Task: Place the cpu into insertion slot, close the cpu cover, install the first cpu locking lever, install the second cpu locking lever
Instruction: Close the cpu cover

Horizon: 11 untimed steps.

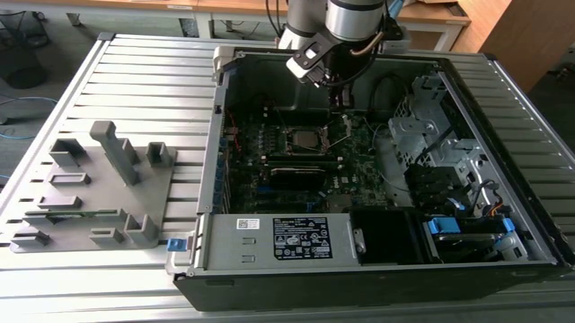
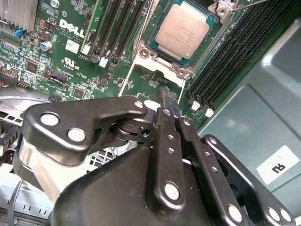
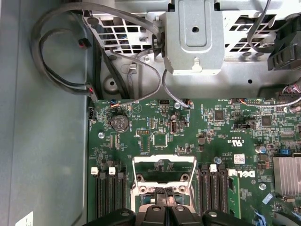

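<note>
The cpu [image 2: 182,32], a square chip with a dull silver top, lies flat in the insertion slot [image 2: 205,46] on the green motherboard, and shows in the exterior view as the cpu [image 1: 303,139]. The cpu cover [image 3: 164,159], a silver frame with a square cut-out, stands swung up off the slot. My gripper [image 3: 164,195] is shut with nothing between its fingers. Its tips are right beside the raised cover's free edge, and I cannot tell whether they touch. In the second wrist view the gripper [image 2: 170,107] hangs just short of the slot. A thin wire locking lever [image 1: 337,134] stands up beside the slot.
Black memory slots [image 3: 109,193] flank the socket on both sides. A grey metal drive cage [image 3: 193,37] and looping cables [image 3: 61,70] lie beyond the board. The case wall [image 1: 225,101] encloses it. A grey parts rack [image 1: 99,195] stands on the slatted table at the exterior view's left.
</note>
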Motion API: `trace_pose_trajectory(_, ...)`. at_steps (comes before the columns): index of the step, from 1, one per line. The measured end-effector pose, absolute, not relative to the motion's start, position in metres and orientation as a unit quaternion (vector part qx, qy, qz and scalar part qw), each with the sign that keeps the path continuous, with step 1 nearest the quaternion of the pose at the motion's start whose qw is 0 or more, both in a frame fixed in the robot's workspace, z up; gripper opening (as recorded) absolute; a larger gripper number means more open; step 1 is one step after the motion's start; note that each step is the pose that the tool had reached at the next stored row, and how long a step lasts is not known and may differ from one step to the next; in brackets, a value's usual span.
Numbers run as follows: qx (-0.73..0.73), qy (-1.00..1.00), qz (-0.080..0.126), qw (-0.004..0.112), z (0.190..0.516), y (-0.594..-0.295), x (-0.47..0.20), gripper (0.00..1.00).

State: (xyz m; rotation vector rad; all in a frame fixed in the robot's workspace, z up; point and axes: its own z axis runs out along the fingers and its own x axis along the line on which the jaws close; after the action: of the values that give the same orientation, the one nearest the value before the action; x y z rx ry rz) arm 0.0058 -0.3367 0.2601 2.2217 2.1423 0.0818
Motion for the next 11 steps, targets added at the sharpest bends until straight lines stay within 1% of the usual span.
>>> trace_pose_trajectory(11, 0.719, 0.694, 0.026, 0.027, 0.26, -0.337, 0.017, 0.11)
